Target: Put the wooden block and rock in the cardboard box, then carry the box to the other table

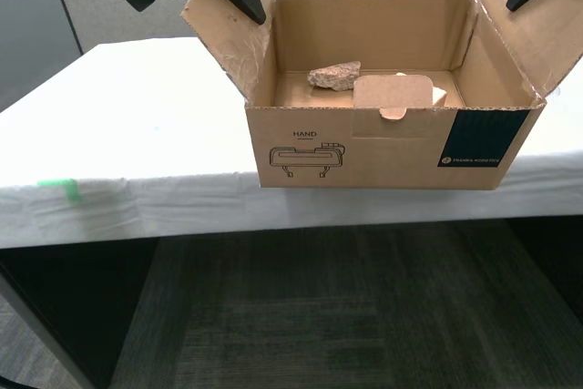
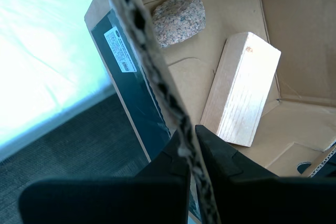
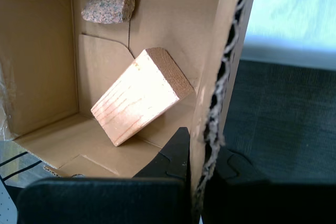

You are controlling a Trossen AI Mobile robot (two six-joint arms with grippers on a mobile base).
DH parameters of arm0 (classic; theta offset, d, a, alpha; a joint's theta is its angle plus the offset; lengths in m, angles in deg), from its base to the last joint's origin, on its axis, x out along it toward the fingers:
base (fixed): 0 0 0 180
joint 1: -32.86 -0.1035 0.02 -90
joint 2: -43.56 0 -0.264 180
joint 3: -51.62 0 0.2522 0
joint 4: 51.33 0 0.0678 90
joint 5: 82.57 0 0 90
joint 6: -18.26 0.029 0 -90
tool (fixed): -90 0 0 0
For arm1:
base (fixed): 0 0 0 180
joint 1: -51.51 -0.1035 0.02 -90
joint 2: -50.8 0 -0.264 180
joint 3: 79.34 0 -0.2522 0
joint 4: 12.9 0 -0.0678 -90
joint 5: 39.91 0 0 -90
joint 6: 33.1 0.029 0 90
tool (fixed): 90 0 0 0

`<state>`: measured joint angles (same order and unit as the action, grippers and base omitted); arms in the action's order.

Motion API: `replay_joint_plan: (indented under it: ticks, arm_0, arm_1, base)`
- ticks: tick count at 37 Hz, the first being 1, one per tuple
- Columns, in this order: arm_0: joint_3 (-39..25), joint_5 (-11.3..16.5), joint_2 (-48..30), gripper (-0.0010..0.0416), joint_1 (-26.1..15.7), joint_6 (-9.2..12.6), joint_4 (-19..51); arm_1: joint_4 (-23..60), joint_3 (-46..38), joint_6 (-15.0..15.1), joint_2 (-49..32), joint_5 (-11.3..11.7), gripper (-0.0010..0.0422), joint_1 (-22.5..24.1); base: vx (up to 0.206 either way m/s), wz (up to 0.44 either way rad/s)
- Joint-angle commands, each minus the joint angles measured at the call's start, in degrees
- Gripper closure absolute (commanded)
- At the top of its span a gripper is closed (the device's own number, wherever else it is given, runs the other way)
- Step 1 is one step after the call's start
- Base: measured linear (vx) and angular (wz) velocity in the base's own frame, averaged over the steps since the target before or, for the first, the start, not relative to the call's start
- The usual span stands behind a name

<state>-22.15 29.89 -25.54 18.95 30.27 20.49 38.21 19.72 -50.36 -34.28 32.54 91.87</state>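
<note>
- Setting: white cloth-covered table [image 1: 118, 125] with a green tape mark [image 1: 58, 190] on its near hanging edge; grey partition behind, dark carpet [image 1: 346, 307] below.
- Cardboard box [image 1: 383, 148]: held up in the air at the table's near edge, printed front well out past the drop, flaps raised.
- Rock [image 2: 178, 18]: lay on the box floor toward the back.
- Wooden block [image 3: 140, 95]: also inside, beside the rock and apart from it.
- My first gripper [image 3: 197, 156]: jaws clamped across a raised side flap, corrugated edge between them.
- My second gripper [image 2: 190, 148]: pinched on the opposite side flap likewise.
- Step judged: loading done; carry stage, at or near the cloth table.
- Next move: judged to call for both grips acting evenly, since flaps could bend or tear.
- Room: bare cloth lay open toward the exterior view's left and behind; only the near drop-off was a hazard.
</note>
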Motion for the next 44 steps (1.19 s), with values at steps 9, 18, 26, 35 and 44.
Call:
replay_joint_plan:
  ticks: [9, 18, 26, 35, 44]
  arm_0:
    - [-0.1, 1.5, 0.0, 0.0406, -0.1, 2.5, -1.0]
    - [-0.1, 1.4, 0.0, 0.0406, -0.1, 9.4, -1.2]
    - [-0.1, 1.2, 0.0, 0.0406, -0.1, 10.7, -1.6]
    - [-0.1, -5.1, 0.0, 0.0406, -0.2, 11.6, -1.7]
    - [-0.1, -5.9, 0.0, 0.0406, -0.2, 11.4, -3.3]
  arm_1:
    - [0.1, -0.1, 2.7, 0.0, -1.0, 0.0412, 0.2]
    - [-0.3, -0.1, 8.7, 0.0, -2.8, 0.0413, 0.2]
    - [0.1, -0.1, 9.2, 0.0, -2.8, 0.0413, 0.2]
    - [0.1, -0.1, 10.6, 0.0, -2.8, 0.0413, 0.2]
    - [-0.7, -0.3, 10.2, 0.0, -0.9, 0.0413, 0.2]
  base:
    - [0.144, 0.184]
    - [0.146, 0.097]
    - [0.14, 0.052]
    - [0.138, 0.032]
    - [0.133, 0.017]
